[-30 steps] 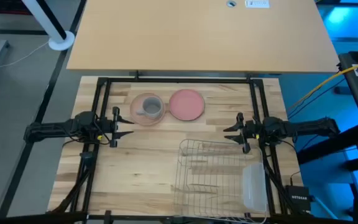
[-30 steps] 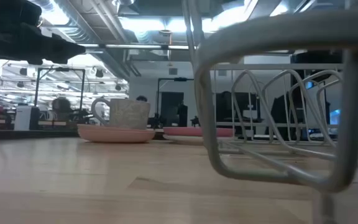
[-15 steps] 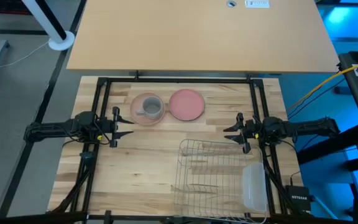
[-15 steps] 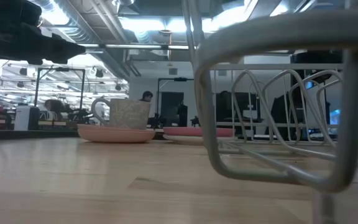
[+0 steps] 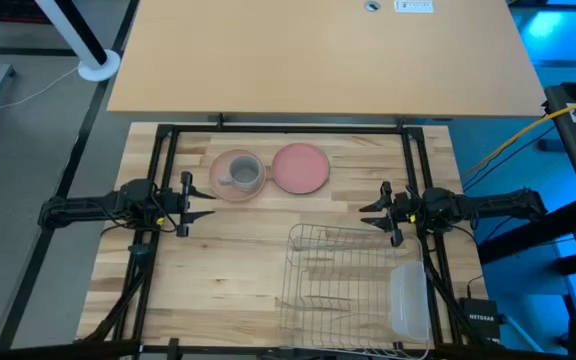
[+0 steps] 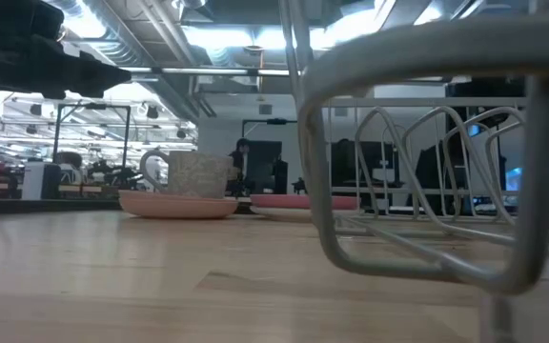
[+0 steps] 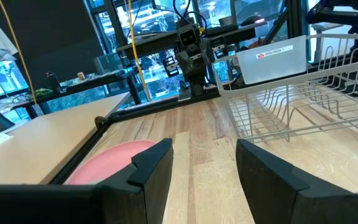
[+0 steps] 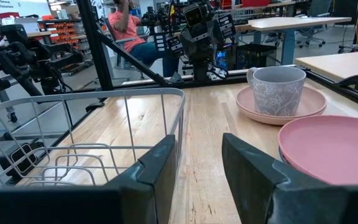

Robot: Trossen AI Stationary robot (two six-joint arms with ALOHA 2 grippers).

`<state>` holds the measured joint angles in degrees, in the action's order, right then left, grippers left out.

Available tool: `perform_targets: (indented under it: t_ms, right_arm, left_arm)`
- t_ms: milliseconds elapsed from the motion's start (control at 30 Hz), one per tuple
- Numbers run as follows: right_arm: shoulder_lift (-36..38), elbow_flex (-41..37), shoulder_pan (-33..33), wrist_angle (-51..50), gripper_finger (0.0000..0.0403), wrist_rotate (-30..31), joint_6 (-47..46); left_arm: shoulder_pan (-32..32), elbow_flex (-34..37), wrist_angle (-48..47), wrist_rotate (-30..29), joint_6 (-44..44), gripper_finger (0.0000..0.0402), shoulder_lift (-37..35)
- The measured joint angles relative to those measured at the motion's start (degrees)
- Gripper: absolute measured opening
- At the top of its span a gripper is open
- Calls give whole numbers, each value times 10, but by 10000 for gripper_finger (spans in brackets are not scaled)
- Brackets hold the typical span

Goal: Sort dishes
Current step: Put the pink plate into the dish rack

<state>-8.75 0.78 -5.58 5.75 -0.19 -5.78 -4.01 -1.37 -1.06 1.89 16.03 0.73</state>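
A small grey mug [image 5: 240, 172] stands upright on a salmon-pink plate [image 5: 217, 184] at the table's far middle; both show in the right wrist view [image 8: 277, 89]. A second salmon-pink plate [image 5: 301, 168] lies flat on the table to its right. The patterned plate is not in view. My left gripper [image 5: 202, 204] is open and empty at the table's left, near the mug's plate. My right gripper [image 5: 367, 213] is open and empty at the table's right, beside the wire rack's far end.
A wire dish rack [image 5: 353, 280] stands at the near right, with a translucent plastic tray [image 5: 409, 300] along its right side. A second, larger table [image 5: 318, 55] lies beyond the far edge. A person [image 8: 128, 28] sits in the room beyond.
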Motion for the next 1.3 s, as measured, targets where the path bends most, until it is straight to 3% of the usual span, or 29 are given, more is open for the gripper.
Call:
perform_targets:
  t_ms: [333, 467, 667, 767, 933, 1100, 1300]
  right_arm:
    - [0, 0, 0, 43, 136, 30, -35]
    - [0, 0, 0, 94, 136, 30, -93]
    - [0, 0, 0, 201, 136, 33, -96]
    - [0, 4, 0, 252, 136, 70, -96]
    - [-15, 55, 0, 242, 136, 151, -95]
    - [-87, 128, 0, 220, 136, 213, -110]
    - [-225, 273, 0, 16, 136, 292, -190]
  left_arm:
    - [0, 0, 0, 0, 0, 169, 0]
    - [0, 0, 0, 0, 0, 169, 0]
    - [0, 0, 0, 0, 0, 169, 0]
    - [0, 0, 0, 0, 0, 169, 0]
    - [0, 0, 0, 0, 0, 169, 0]
    - [0, 0, 0, 0, 0, 169, 0]
    - [0, 0, 0, 0, 0, 169, 0]
